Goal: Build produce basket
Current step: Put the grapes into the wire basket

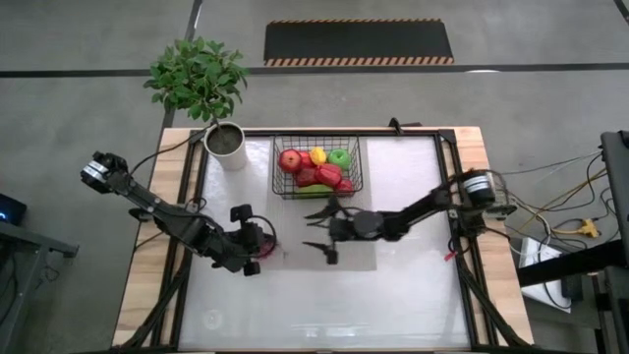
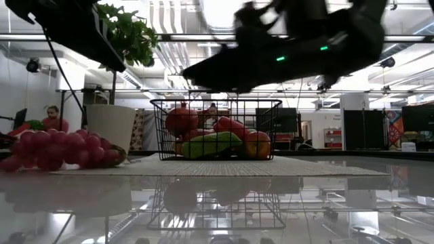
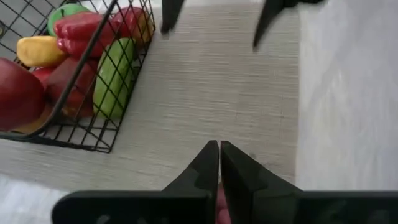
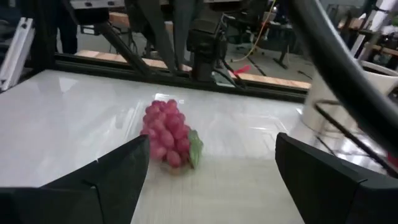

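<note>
A black wire basket [image 1: 316, 167] sits at twelve o'clock on the bench [image 1: 413, 285], already holding apples, peppers and a cucumber. A bunch of grapes [image 4: 168, 135] lies on the mat at seven o'clock from the basket. The right tool [image 1: 325, 232] hovers, fingers apart, facing the grapes. The left tool [image 3: 219, 163] is together beside them. The likely next move is closing in on the grapes and grasping them.

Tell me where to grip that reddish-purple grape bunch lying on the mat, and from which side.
Grip the reddish-purple grape bunch across its narrower middle, probably from above. It lies low and flat on the woven mat, long axis along the surface, so a side approach would likely just push it. The open right gripper faces it; the left gripper is shut.
</note>
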